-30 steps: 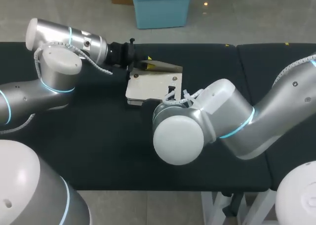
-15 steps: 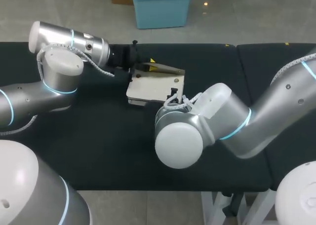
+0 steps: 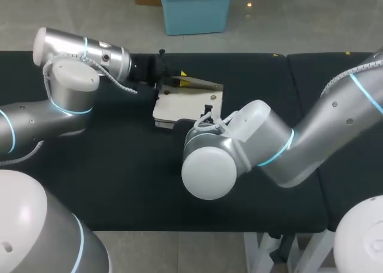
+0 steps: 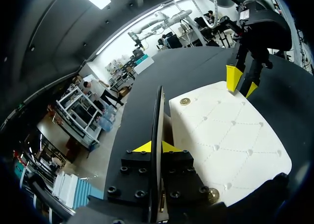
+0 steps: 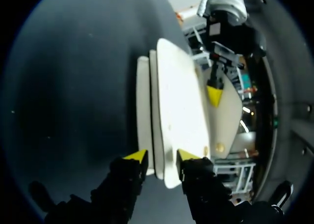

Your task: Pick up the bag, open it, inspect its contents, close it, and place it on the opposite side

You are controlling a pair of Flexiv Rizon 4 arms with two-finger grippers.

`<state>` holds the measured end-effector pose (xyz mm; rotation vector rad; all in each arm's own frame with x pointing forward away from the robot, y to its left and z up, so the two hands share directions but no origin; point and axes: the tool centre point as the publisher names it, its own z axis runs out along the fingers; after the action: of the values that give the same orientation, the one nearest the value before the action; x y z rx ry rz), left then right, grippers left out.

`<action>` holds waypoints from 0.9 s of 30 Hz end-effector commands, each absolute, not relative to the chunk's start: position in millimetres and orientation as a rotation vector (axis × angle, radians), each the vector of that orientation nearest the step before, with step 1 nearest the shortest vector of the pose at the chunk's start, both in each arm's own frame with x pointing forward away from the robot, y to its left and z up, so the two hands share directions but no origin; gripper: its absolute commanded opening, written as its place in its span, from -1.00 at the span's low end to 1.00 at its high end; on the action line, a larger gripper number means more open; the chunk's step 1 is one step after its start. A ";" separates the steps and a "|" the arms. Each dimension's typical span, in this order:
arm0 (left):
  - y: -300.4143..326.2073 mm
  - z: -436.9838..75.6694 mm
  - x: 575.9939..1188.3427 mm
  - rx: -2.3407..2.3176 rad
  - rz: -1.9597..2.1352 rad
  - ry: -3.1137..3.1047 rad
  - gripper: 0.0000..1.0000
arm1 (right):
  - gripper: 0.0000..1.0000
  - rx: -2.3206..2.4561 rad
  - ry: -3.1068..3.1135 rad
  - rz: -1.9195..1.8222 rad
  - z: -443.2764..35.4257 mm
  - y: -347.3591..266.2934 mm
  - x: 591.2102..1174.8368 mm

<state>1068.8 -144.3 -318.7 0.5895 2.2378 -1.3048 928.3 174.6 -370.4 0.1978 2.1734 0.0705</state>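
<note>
Barely open bag [image 3: 185, 105] in left pincer [image 4: 156, 146]; contents hidden.

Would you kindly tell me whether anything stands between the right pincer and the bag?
Nothing visible does: the right pincer sits at the edge of the bag, opposite the left pincer holding its flap.
</note>
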 end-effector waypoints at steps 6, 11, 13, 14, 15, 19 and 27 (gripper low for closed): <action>-141.4 -321.9 1066.8 0.595 -1.314 2.231 -1.00 | -0.35 0.223 2.150 0.072 -371.0 176.1 935.9; -140.0 -321.8 1065.9 0.599 -1.308 2.231 -1.00 | -1.00 0.220 2.143 0.077 -369.9 177.0 938.5; -138.0 -322.6 1065.6 0.596 -1.306 2.230 -1.00 | -1.00 0.219 2.144 0.075 -371.8 176.0 939.8; -137.0 -322.8 1065.3 0.596 -1.307 2.229 -1.00 | -1.00 0.219 2.146 0.074 -372.7 175.4 940.2; -135.9 -323.0 1064.8 0.598 -1.305 2.224 -1.00 | -1.00 0.220 2.147 0.073 -373.3 174.8 940.4; -131.8 -321.7 1060.3 0.625 -1.315 2.172 -1.00 | -1.00 0.229 2.152 0.078 -375.2 172.2 942.1; -135.1 -332.0 1044.9 0.748 -1.212 2.101 -1.00 | -1.00 0.251 2.154 0.095 -372.0 170.4 944.3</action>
<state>1053.4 -131.8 -328.8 0.7624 2.1213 -1.2296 943.2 172.0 -370.7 0.2513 2.1543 0.0880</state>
